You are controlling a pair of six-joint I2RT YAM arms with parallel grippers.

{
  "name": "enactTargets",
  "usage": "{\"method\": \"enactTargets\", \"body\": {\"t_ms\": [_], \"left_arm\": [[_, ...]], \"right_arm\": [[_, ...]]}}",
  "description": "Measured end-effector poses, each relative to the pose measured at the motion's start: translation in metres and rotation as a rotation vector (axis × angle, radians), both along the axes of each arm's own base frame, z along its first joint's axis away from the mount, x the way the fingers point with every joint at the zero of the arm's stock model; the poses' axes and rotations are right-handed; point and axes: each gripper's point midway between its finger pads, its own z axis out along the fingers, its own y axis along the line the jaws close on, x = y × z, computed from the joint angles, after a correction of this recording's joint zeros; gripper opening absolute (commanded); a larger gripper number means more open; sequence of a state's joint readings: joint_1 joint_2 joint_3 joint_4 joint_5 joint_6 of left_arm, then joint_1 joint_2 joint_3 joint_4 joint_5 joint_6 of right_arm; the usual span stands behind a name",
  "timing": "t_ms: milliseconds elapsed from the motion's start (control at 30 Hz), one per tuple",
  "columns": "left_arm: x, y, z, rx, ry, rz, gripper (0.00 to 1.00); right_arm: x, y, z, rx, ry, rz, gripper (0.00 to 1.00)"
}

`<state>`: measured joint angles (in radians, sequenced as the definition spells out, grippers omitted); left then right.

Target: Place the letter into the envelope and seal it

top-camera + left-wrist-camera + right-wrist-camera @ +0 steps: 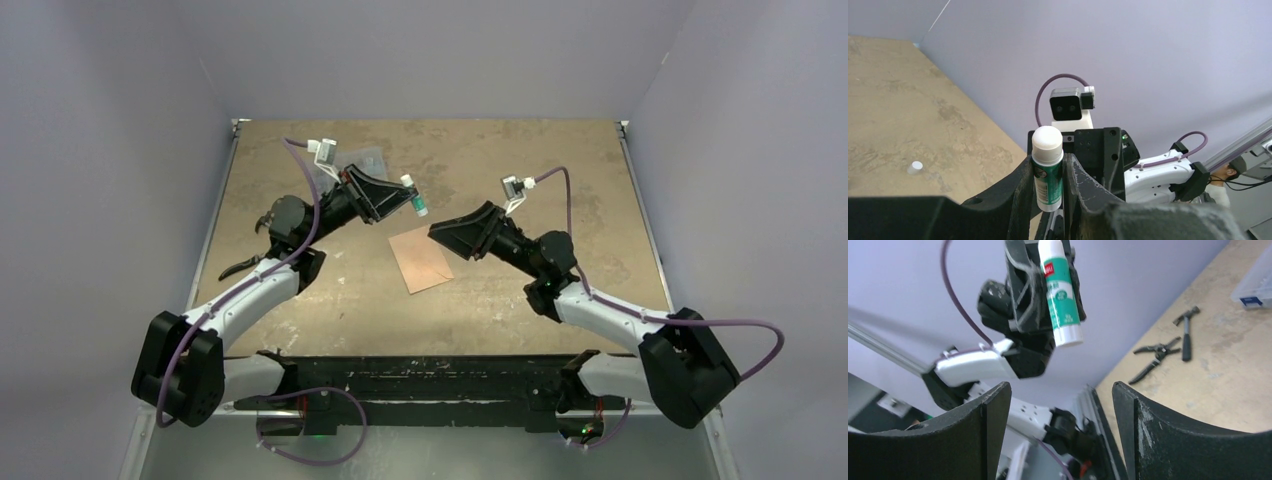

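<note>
Green-white glue stick (415, 196) up off the table (520, 160). Hammer (1187, 333) and pliers (1154, 358) flat near the table's left edge. Clear plastic box (366, 160) far-left on the table. Small white cap (914, 167) loose on the table.

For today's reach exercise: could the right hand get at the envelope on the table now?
Probably yes: the right hand is open, empty, near the envelope, with nothing between them.

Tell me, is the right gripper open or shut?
Open. The right gripper has its fingers wide apart, with nothing between them.
</note>
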<state>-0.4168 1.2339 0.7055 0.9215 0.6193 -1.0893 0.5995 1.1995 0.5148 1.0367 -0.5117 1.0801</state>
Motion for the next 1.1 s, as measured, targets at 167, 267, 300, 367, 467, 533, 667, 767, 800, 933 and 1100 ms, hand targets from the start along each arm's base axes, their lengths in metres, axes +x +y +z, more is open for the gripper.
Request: {"method": "enactTargets", "body": {"t_ms": [167, 267, 300, 367, 467, 533, 667, 767, 800, 933, 1100], "left_arm": [[-0.001, 0.001, 0.003, -0.026, 0.033, -0.006, 0.00], [0.000, 0.001, 0.005, -0.042, 0.053, -0.006, 0.00], [0.000, 0.001, 0.006, -0.048, 0.060, -0.006, 0.00], [0.001, 0.002, 0.007, -0.056, 0.067, -0.005, 0.00], [0.001, 0.002, 0.009, -0.067, 0.076, -0.006, 0.00], [0.001, 0.002, 0.009, -0.070, 0.077, -0.005, 0.00], [0.000, 0.003, 0.015, -0.089, 0.074, -0.004, 0.00], [0.001, 0.004, 0.017, -0.099, 0.073, 0.001, 0.00], [0.002, 0.004, 0.017, -0.100, 0.076, 0.005, 0.00], [0.006, 0.005, 0.016, -0.103, 0.087, 0.025, 0.00], [0.020, 0.010, 0.004, -0.075, 0.138, 0.097, 0.00]], "right_arm": [[0.006, -0.004, 0.021, 0.160, 0.051, -0.005, 0.79], [0.010, -0.003, 0.027, 0.227, 0.078, 0.015, 0.69], [0.012, -0.001, 0.028, 0.243, 0.089, 0.024, 0.66], [0.017, 0.003, 0.027, 0.263, 0.115, 0.036, 0.60], [0.022, 0.007, 0.026, 0.272, 0.139, 0.038, 0.51], [0.022, 0.010, 0.031, 0.276, 0.132, 0.042, 0.44], [0.025, 0.012, 0.041, 0.279, 0.105, 0.039, 0.28], [0.027, 0.014, 0.039, 0.265, 0.105, 0.032, 0.18], [0.028, 0.014, 0.038, 0.261, 0.105, 0.030, 0.16], [0.033, 0.018, 0.036, 0.230, 0.087, 0.006, 0.09], [0.048, 0.022, 0.026, 0.115, 0.044, -0.082, 0.05]]}}
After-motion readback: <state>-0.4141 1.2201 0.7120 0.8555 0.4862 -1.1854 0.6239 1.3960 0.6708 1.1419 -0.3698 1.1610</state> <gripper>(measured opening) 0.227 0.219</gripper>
